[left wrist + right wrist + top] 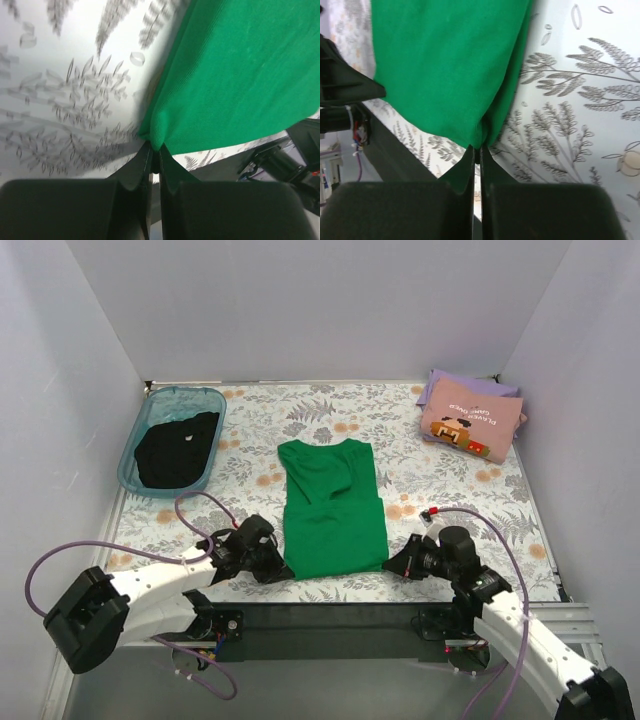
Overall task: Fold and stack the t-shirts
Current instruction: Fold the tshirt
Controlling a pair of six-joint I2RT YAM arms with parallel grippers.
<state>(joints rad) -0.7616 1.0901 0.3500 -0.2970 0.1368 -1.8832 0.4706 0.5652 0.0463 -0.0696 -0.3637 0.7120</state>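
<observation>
- Your green tee (332,510) lies flat on the desk (300,420), midway between the left and right edges. Its collar points to the far edge and its hem runs along the near edge.
- It looks folded in to a narrow strip with no sleeves sticking out, and a few soft creases cross the chest.
- Your left hand (283,568) is at the tee's near-left corner. In the left wrist view this hand (155,150) has its fingers pressed together, with the corner of the green tee (240,75) pinched at their tips.
- Your right hand (388,565) is at the near-right corner. In the right wrist view this hand (479,149) is likewise clamped on the green tee (445,65), with the cloth corner caught at the tips.
- Both hands sit low, close to the desk by its near edge.
- The black tee (178,448) lies crumpled inside the bin (186,391), which stands at the far-left corner.
- The pink tee (470,422) is folded at the far-right corner, print up, and sits on top of the folded lavender tee (440,385), whose far edge shows beyond it.
</observation>
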